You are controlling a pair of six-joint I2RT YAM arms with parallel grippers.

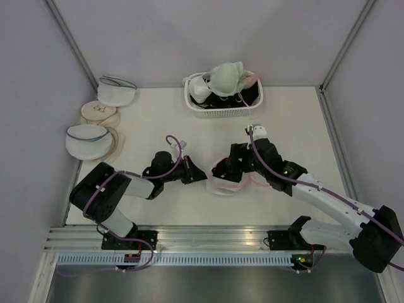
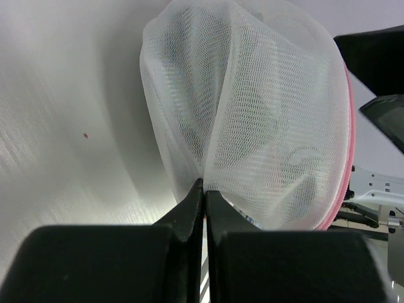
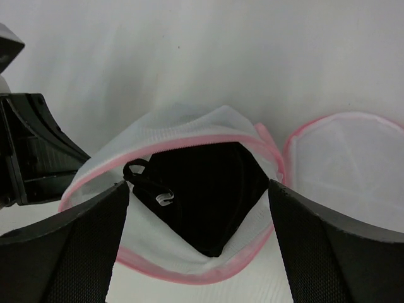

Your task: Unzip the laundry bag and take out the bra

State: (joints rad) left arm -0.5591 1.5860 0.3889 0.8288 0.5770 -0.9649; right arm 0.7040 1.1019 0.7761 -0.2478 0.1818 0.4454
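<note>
The laundry bag (image 1: 222,181) lies on the bench (image 1: 158,120) around its middle, nearer the near edge, between the two claws. It is unzipped. Its two halves lie side by side, roughly parallel to the near edge, and the mouth faces the right claw (image 1: 225,169). The black bra (image 3: 214,189) sits inside, one strap with a clear hook at the opening. The left claw (image 2: 203,189) is pinched on the bag's mesh. The right claw's jaws stand wide on either side of the mouth. A white basket (image 1: 218,113) at the far edge holds more bras.
</note>
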